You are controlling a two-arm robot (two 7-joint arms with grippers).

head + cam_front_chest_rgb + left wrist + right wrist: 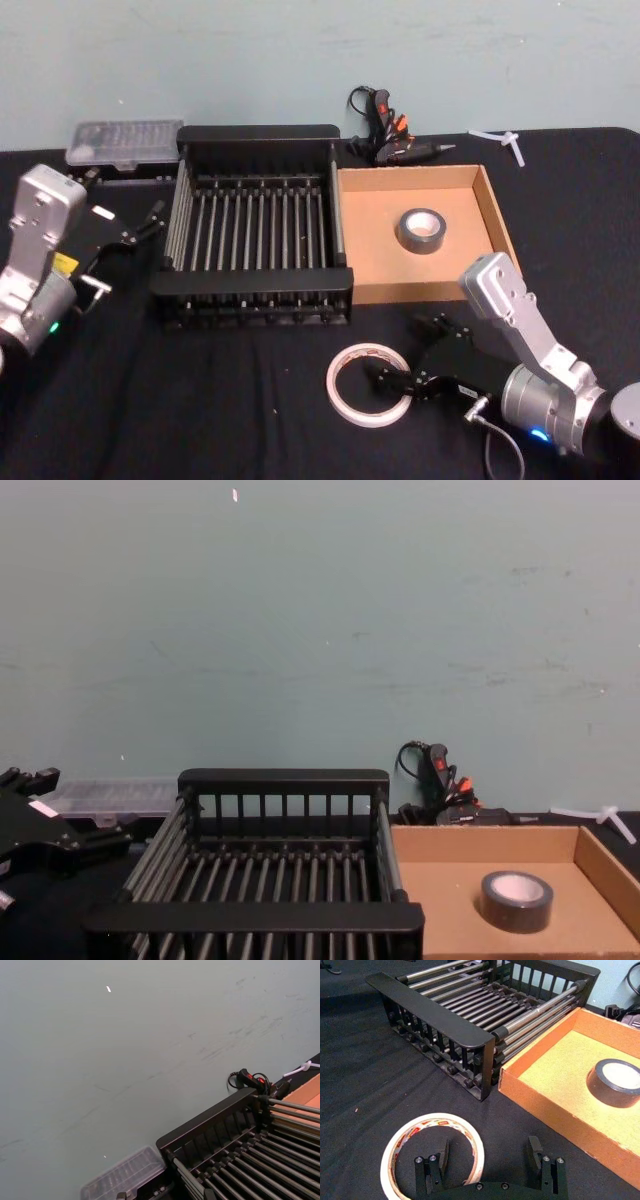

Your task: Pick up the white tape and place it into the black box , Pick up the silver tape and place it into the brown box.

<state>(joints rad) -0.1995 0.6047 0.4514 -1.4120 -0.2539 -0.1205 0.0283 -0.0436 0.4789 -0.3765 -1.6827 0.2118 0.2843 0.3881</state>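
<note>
1. The right hand (487, 1167) is spread open, its two fingers straddling the near side of the white tape's (431, 1152) ring, apparently lined up to pinch it.
2. The tape lies flat on the counter (250, 400), at about 5 o'clock from the black box (253, 238).
3. The silver tape (421, 230) sits in the brown box (480, 188).
4. The left hand (138, 232) waits at the black box's 9 o'clock; it is open and empty.

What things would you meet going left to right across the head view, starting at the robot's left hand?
Left hand → black box → white tape → silver tape inside the brown box.
</note>
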